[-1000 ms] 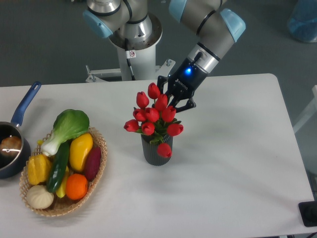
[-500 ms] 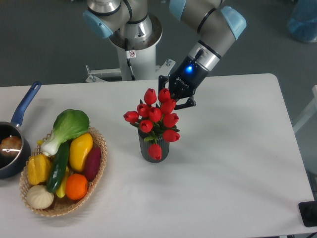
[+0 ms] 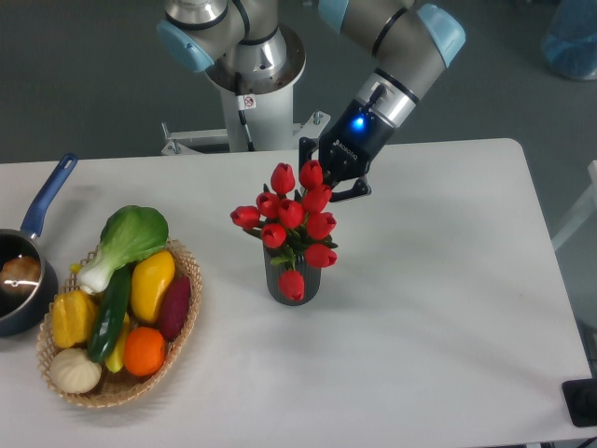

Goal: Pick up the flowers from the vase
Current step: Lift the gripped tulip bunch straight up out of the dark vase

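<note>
Your gripper (image 3: 326,189) has barely shifted since half a second ago; the flowers (image 3: 291,224) sit slightly higher, stems still inside the vase (image 3: 291,285) just below-left of it. You cannot tell whether its fingers pinch the bunch; the buds hide them. Far left sit a basket (image 3: 185,313) and pot (image 3: 23,280).

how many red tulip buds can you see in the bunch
10 visible: two top buds by the gripper, seven clustered mid-bunch in the flowers, one drooping low against the vase. More may be hidden behind them.
</note>
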`<state>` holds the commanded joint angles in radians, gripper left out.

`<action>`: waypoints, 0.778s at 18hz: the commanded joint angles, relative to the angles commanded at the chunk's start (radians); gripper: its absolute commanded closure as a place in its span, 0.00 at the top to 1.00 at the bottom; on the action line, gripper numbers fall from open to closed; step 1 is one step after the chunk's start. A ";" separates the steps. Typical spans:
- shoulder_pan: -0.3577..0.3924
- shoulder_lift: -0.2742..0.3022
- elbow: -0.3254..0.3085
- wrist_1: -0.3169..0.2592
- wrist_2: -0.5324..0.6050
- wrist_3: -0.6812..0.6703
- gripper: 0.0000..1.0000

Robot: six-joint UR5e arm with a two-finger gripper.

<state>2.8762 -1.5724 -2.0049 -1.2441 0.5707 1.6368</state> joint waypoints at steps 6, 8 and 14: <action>0.032 0.037 0.005 -0.058 -0.023 0.000 0.05; 0.038 0.054 0.008 -0.092 -0.031 0.000 0.05; 0.049 0.072 0.031 -0.141 -0.075 -0.006 0.05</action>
<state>2.9253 -1.5003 -1.9742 -1.3851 0.4955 1.6307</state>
